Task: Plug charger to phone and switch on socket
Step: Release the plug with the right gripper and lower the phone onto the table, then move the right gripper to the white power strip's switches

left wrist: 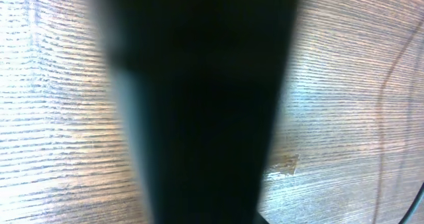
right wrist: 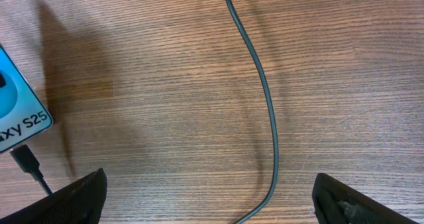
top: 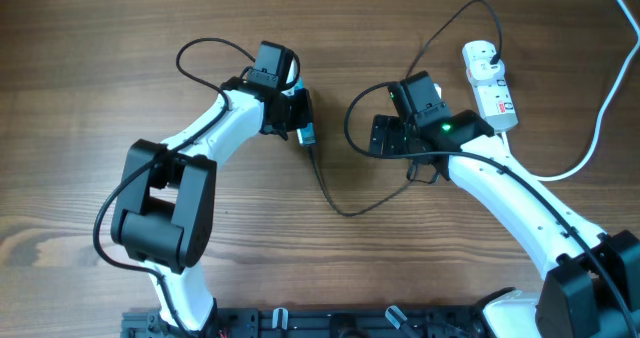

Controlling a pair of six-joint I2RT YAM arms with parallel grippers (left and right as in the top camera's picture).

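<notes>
Overhead, left fingers (top: 297,110) pinch the phone (top: 308,133), right fingers (right wrist: 79,201) spread, charger (right wrist: 266,91) looping between.

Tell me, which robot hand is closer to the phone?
The left. The left gripper is right at the phone, closed on it. The right gripper hangs open to one side, with the charger cable below it.

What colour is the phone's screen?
Teal-blue with black lettering; the phone shows best in the right wrist view.
</notes>
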